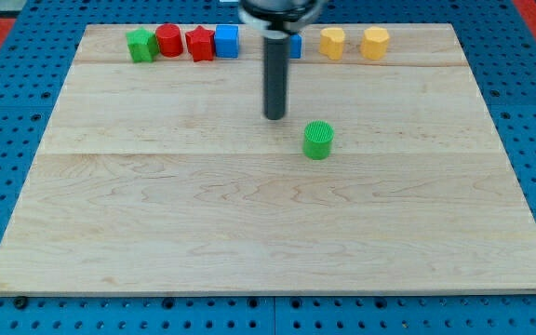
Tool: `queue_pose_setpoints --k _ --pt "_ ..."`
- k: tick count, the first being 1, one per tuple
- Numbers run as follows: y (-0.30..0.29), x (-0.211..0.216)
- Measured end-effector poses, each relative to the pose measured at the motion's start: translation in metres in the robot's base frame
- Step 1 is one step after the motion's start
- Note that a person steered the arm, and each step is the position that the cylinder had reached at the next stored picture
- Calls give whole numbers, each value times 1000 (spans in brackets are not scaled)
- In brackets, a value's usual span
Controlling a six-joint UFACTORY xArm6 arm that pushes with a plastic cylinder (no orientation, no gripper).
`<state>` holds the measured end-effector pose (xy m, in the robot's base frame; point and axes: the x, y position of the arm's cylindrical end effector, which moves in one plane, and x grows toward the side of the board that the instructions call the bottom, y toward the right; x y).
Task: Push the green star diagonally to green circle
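Note:
The green star [140, 45] sits at the left end of a row of blocks along the view's top edge of the wooden board. The green circle [318, 140] stands alone near the board's middle, slightly right of centre. My tip [275, 116] is on the board just up and to the left of the green circle, apart from it by a small gap. The tip is far to the right of the green star and below the row.
Along the top edge after the green star stand a red cylinder [168, 40], a red star [199, 44], a blue cube [226, 41], a blue block [294, 46] partly hidden by the rod, a yellow block [332, 43] and another yellow block [374, 43]. The wooden board [249, 233] lies on a blue perforated surface.

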<state>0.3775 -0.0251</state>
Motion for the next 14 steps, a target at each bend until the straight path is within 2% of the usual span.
queue_pose_setpoints --k 1,2,3,5,6,7,8,10,11,14 --pt "-110 -22" --pt "-209 -64" --pt "-278 -98" --pt "-263 -186" --pt "-224 -186" --pt "-158 -185" --pt "-126 -186" --pt "-189 -165" --pt "-192 -147" --pt "-128 -65"
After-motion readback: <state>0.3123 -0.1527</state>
